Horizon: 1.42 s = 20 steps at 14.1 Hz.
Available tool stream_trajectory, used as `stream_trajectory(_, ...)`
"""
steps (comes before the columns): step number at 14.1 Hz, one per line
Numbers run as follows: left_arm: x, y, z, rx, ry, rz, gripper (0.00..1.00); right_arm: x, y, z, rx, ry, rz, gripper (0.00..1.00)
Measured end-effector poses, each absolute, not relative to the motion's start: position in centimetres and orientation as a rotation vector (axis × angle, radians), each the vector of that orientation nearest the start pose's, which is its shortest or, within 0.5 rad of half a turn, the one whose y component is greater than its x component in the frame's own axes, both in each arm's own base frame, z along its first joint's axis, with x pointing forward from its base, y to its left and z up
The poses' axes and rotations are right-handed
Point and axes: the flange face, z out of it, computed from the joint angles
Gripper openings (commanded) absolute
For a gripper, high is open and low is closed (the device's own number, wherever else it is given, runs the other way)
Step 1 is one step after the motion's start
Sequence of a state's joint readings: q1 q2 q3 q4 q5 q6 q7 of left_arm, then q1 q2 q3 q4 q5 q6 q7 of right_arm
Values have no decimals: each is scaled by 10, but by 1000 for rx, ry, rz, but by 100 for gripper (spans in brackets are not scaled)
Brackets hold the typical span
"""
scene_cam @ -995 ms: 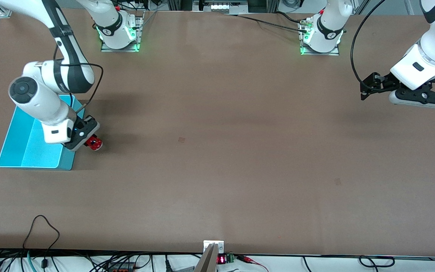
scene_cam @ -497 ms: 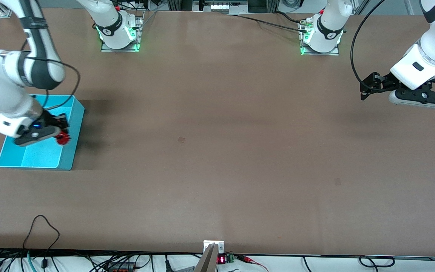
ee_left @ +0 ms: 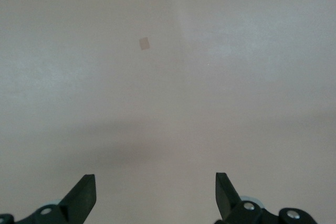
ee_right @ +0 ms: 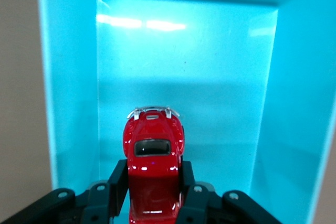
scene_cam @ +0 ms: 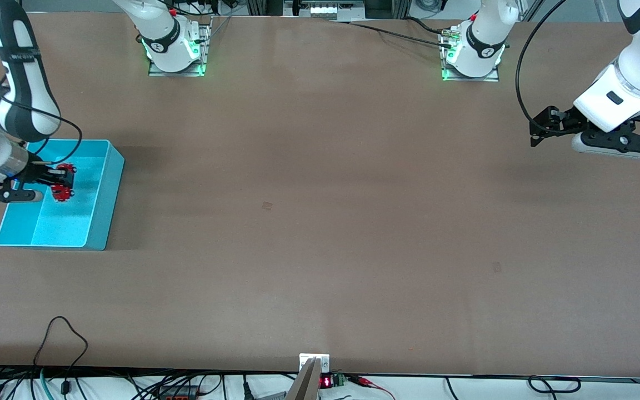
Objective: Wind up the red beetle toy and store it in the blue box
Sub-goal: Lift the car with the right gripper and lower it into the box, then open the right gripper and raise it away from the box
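My right gripper (scene_cam: 60,183) is shut on the red beetle toy (scene_cam: 63,191) and holds it over the inside of the blue box (scene_cam: 110,183), which stands at the right arm's end of the table. In the right wrist view the toy (ee_right: 153,150) sits between the two black fingers (ee_right: 116,179) above the box's smooth cyan floor (ee_right: 220,87), its silvery end pointing away from the wrist. My left gripper (scene_cam: 542,133) hangs open and empty in the air over bare table at the left arm's end; the arm waits. Its fingertips (ee_left: 84,190) show wide apart.
The brown table (scene_cam: 320,222) carries nothing else of the task. The arms' bases (scene_cam: 175,50) stand along the table's edge farthest from the front camera. Cables and a small device (scene_cam: 314,372) lie at the nearest edge. A small patch (ee_left: 144,43) marks the tabletop.
My right gripper has carried the toy from beside the box's wall, over that wall, to above the box's inside. The left arm has not moved.
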State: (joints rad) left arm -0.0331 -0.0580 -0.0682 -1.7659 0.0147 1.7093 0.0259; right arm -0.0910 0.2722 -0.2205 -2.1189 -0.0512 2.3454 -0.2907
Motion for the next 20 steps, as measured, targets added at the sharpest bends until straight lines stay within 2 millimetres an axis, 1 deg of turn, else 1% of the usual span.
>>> stream_trajectory(3, 539, -54, 574, -3116, 201, 28, 100, 535, -181, 242, -3227, -12, 118, 1)
stream_trajectory(4, 539, -54, 574, -3116, 201, 32, 100, 533, -183, 231, -3229, -8, 123, 8)
stream_trajectory(5, 539, -54, 574, -3116, 202, 32, 100, 530, -186, 222, -3231, -2, 126, 26)
stream_trajectory(6, 539, -55, 575, -3116, 202, 31, 100, 529, -189, 216, -3233, 5, 129, 61)
stream_trajectory(7, 539, -55, 576, -3116, 202, 30, 100, 528, -191, 214, -3233, 11, 132, 84)
stream_trajectory(9, 539, -55, 578, -3115, 204, 27, 100, 528, -193, 215, -3234, 16, 127, 100)
stream_trajectory(11, 539, -56, 578, -3115, 206, 27, 100, 531, -193, 223, -3237, 18, 102, 100)
stream_trajectory(12, 538, -56, 578, -3115, 206, 28, 100, 533, -193, 231, -3239, 17, 78, 100)
stream_trajectory(13, 538, -56, 578, -3115, 207, 28, 100, 536, -192, 243, -3241, 16, 49, 100)
stream_trajectory(14, 538, -56, 578, -3115, 207, 29, 100, 539, -190, 260, -3241, 13, 20, 100)
stream_trajectory(15, 538, -56, 578, -3115, 207, 30, 100, 542, -187, 282, -3239, 8, -12, 100)
stream_trajectory(16, 538, -57, 578, -3115, 208, 31, 100, 545, -182, 308, -3235, -1, -47, 100)
stream_trajectory(18, 538, -57, 578, -3115, 209, 31, 100, 545, -166, 368, -3223, -35, -120, 100)
stream_trajectory(20, 538, -57, 578, -3115, 209, 31, 100, 537, -150, 426, -3209, -63, -152, 100)
